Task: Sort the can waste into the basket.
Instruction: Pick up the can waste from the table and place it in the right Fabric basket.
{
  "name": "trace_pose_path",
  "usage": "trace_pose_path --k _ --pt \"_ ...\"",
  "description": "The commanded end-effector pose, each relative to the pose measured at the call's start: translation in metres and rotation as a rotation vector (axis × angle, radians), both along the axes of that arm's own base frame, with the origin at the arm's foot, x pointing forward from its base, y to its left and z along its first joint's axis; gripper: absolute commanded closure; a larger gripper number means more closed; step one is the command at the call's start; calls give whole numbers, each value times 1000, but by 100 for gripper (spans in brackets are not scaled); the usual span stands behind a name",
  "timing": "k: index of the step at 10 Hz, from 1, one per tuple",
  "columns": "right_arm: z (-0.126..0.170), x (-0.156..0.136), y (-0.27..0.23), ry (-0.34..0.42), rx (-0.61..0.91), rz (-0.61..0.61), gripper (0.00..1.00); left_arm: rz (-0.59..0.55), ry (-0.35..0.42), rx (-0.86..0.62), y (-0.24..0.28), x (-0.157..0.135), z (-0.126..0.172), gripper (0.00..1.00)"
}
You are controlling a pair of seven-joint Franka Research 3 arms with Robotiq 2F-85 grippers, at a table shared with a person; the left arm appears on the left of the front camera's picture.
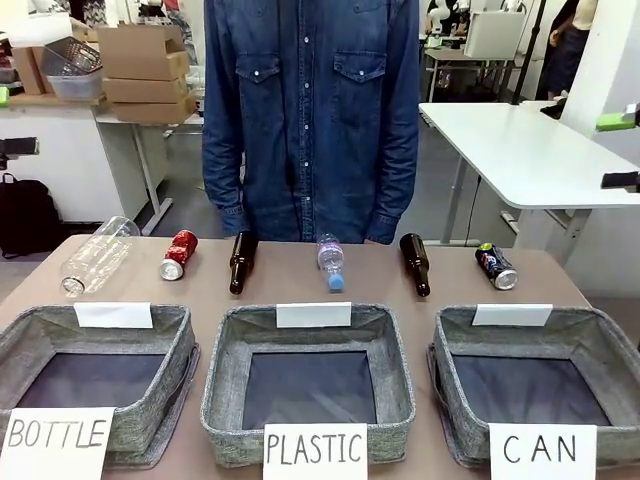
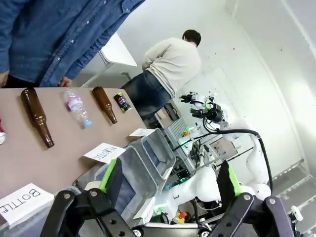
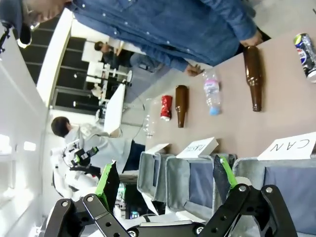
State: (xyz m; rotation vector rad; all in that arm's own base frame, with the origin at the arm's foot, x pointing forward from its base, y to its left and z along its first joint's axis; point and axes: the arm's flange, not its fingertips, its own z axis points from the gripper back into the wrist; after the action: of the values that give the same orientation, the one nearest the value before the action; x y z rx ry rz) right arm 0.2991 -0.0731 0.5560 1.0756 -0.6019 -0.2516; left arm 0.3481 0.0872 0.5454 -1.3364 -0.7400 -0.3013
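And there was the basket [image 1: 455, 345], the grey one with the white "CAN" sign [image 1: 541, 451] propped at its near side and a blank white tag [image 1: 512, 315] on its far rim, dark bottom bare. Just beyond that far rim, toward the person [image 1: 310, 110], the dark can [image 1: 496, 266] lay on its side on the table [image 1: 300, 290], near the basket but not touching it. The red can [image 1: 179, 254] lay on its side too, well off to the left of the CAN basket, out past the far side of the other two baskets.

Between the two cans, working leftward from the CAN basket: a brown glass bottle [image 1: 415, 263], a small clear plastic bottle [image 1: 331, 262] with a blue cap, and a second brown bottle [image 1: 240, 262]. Farther left than the red can lay a big clear bottle [image 1: 97, 256]. All were lying down in one row.

Immediately left of the CAN basket sat the "PLASTIC" basket [image 1: 228, 350], and left of that the "BOTTLE" basket [image 1: 170, 340].

In the left wrist view the left gripper [image 2: 170, 170] was up off the table, its green-padded fingers spread wide with nothing between them. In the right wrist view the right gripper [image 3: 164, 165] was the same: fingers spread, gripping nothing, raised on the near side of the CAN basket.
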Motion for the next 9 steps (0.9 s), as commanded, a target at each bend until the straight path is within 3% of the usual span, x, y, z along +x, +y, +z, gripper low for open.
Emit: trace_pose_path --k 1,4,5,7,8,9 --pt "1 4 6 -22 13 49 0 -18 -31 24 3 -3 8 0" --pt "0 0 9 5 8 38 0 -18 -31 24 3 -3 8 0" --pt "-1 22 25 139 -348 -161 0 -18 -31 24 3 -3 8 0" --pt "-21 74 49 317 -996 -269 0 -18 -31 24 3 -3 8 0" --pt "-37 91 53 429 -1203 -267 0 -18 -31 24 3 -3 8 0" --pt "-46 101 54 453 -1238 -212 0 -18 -31 24 3 -3 8 0"
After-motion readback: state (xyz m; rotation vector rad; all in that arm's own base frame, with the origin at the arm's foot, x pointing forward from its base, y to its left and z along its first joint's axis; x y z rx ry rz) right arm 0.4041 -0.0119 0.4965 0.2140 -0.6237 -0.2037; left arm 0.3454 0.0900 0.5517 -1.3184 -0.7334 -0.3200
